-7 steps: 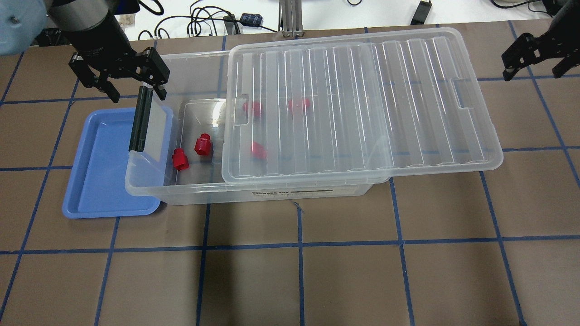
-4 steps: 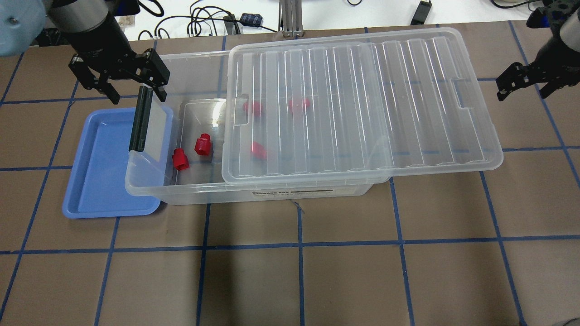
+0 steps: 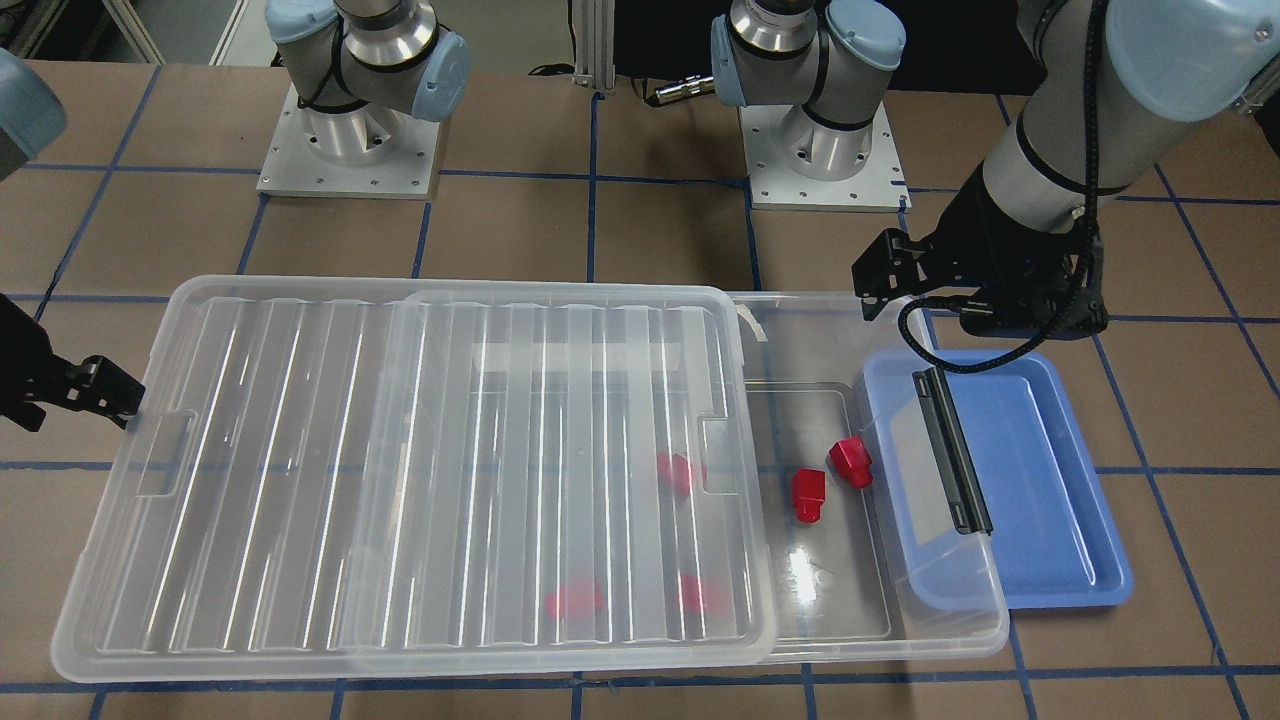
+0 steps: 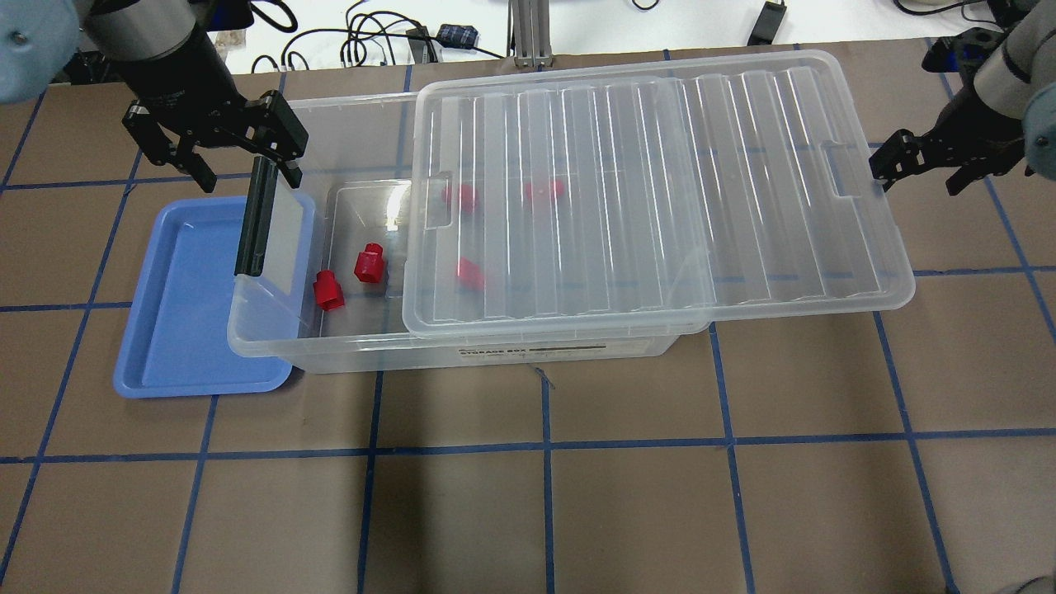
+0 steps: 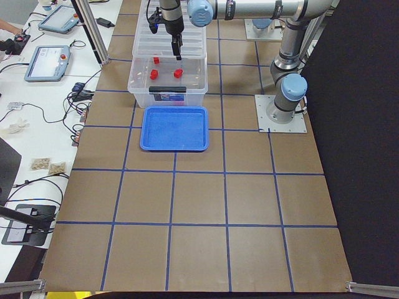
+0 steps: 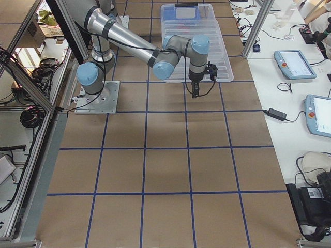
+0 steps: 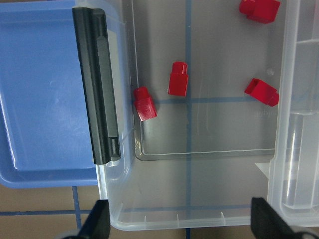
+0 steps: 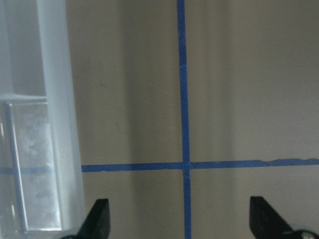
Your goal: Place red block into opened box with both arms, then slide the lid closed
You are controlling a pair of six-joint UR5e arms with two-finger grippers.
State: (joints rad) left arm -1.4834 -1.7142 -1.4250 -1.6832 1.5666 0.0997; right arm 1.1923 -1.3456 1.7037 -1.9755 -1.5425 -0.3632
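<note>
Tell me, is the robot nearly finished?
Nearly. Done: red blocks lie inside the box. Now: the open right pincer hangs by the outer end of the lid. To do: slide the lid shut; the box's latch end is uncovered.

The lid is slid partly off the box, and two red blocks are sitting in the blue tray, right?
Not quite. The lid is slid partly off the box, but the two red blocks sit inside the box's uncovered end; the blue tray holds none. The overhead exterior view shows it.
</note>
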